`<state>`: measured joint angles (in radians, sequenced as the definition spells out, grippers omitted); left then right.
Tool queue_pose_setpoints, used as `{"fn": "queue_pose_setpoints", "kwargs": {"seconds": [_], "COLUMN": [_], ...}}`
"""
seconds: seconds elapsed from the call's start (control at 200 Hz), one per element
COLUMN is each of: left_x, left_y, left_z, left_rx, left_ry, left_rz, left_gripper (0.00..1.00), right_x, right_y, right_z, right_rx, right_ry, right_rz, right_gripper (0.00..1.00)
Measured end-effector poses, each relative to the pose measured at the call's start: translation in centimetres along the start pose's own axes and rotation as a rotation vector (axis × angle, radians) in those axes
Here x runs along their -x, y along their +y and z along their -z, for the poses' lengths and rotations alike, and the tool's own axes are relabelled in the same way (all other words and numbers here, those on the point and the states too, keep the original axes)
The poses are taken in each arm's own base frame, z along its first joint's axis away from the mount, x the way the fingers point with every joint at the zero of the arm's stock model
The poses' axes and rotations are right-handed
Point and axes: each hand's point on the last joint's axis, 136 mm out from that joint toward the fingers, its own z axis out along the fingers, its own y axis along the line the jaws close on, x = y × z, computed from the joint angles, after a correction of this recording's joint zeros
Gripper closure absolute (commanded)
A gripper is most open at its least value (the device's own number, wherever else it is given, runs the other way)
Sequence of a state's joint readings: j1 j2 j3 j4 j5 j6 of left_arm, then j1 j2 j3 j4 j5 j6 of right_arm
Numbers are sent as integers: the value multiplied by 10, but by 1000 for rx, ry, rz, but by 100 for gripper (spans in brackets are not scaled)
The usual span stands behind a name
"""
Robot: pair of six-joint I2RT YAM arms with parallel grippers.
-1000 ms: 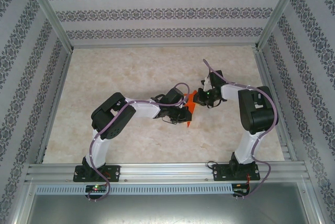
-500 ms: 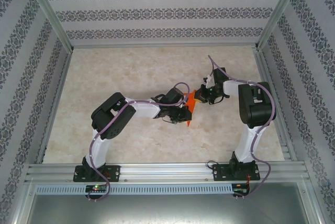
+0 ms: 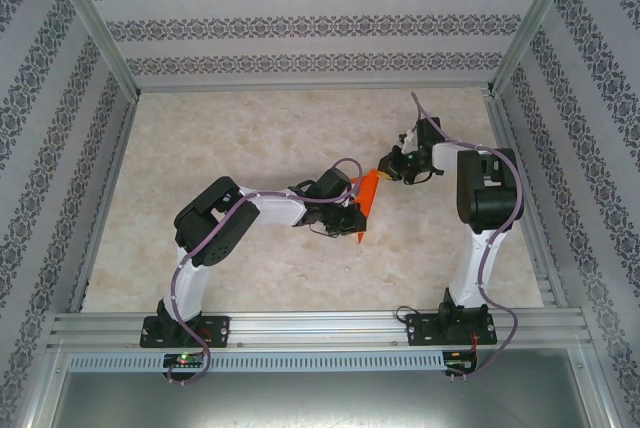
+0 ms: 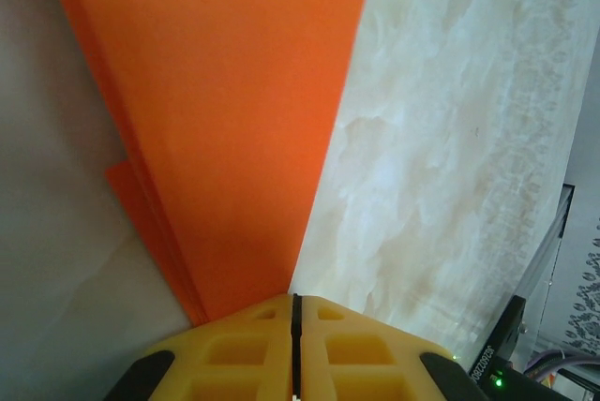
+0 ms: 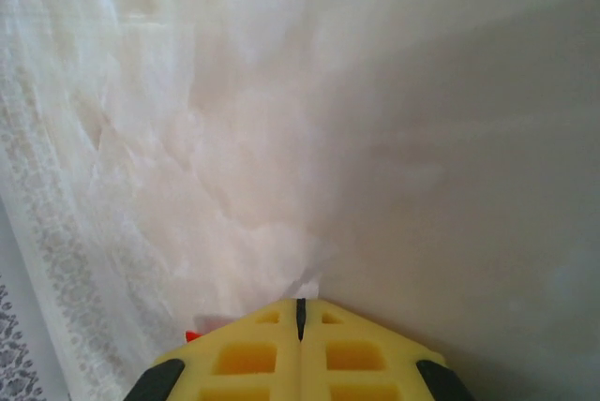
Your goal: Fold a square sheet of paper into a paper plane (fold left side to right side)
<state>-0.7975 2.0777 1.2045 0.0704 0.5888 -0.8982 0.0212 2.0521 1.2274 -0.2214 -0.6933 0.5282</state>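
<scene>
The orange-red paper (image 4: 234, 120) lies folded into a long wedge with several layers stepped along one edge, on the marbled table (image 3: 250, 138) near its middle. From above, the paper (image 3: 366, 194) shows beyond my left wrist, with a small point of it on the near side. My left gripper (image 4: 293, 300) sits at the narrow end of the wedge, its yellow fingers pressed together with only a thin seam between them. Their tips meet the paper, and I cannot tell whether a layer is caught in the seam. My right gripper (image 5: 300, 303) has its fingers together too, holding nothing, over bare table. From above, it (image 3: 390, 166) hangs just beside the paper's far corner
</scene>
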Motion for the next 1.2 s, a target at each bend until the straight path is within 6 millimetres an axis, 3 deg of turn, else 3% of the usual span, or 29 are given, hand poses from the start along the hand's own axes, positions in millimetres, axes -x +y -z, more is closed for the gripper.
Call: {"fn": "queue_pose_setpoints", "kwargs": {"seconds": [0.225,0.34,0.44,0.52,0.645,0.714,0.969,1.199], "left_x": [-2,-2,-2,-2,-2,-2,-2,-7], "left_y": [-1,-1,-1,-1,-1,-1,-1,-4], "left_z": [0,0,0,0,0,0,0,9], "left_rx": [-4,-5,-5,-5,-5,-5,-6,-11], "left_ry": [11,12,12,12,12,12,11,4], "left_rz": [2,2,2,2,2,2,1,-9], "left_gripper": [89,89,89,89,89,89,86,73], "right_x": [9,-6,-28,-52,-92,-105,-107,-112], "right_y": [3,22,37,39,26,23,20,7], "right_z": [16,41,51,45,25,18,7,-2], "right_rx": [-1,27,58,70,55,53,58,5], "right_ry": [-57,-98,-107,-77,10,45,63,104], "right_rz": [17,61,100,108,73,60,64,46], "right_gripper": [100,100,100,100,100,100,100,100]}}
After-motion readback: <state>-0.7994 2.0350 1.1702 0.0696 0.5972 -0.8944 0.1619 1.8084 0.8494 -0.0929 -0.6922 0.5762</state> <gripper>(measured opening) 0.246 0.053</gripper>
